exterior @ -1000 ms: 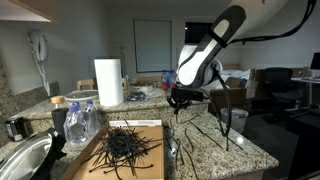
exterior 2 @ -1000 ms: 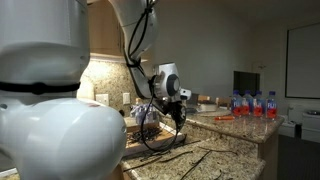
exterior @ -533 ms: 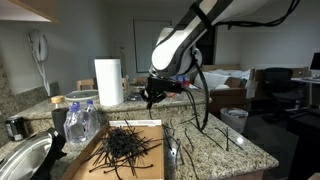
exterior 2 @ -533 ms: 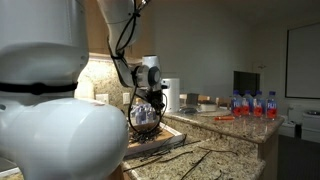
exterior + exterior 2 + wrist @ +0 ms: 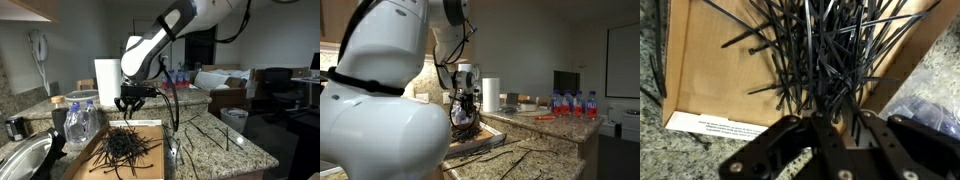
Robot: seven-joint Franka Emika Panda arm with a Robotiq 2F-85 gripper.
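Pincer [image 5: 128, 104] hovering right over zip-tie pile [image 5: 122, 148], jaws w/ a sliver of gap. Gripping a strand or not, can't tell. Pile mid cardboard tray [image 5: 695, 70], at counter's [image 5: 215, 150] near edge. Risk: tangled strands snagging a finger, dragging a clump over tray rim; also clipping water bottle [image 5: 80, 122] beside tray. Ties fanned, no single heading; most long axes along tray length, pointing away from pincer.

Exterior cam, counter height, mid-range, faces along speckled granite counter [image 5: 215, 150]. Exterior cam close behind rounded white robot base [image 5: 370, 110] looks past it over that counter. Wrist cam near, straight down on brown cardboard tray [image 5: 700, 60] of black cable ties [image 5: 820, 60]; same pile shows mid-range [image 5: 125, 147].
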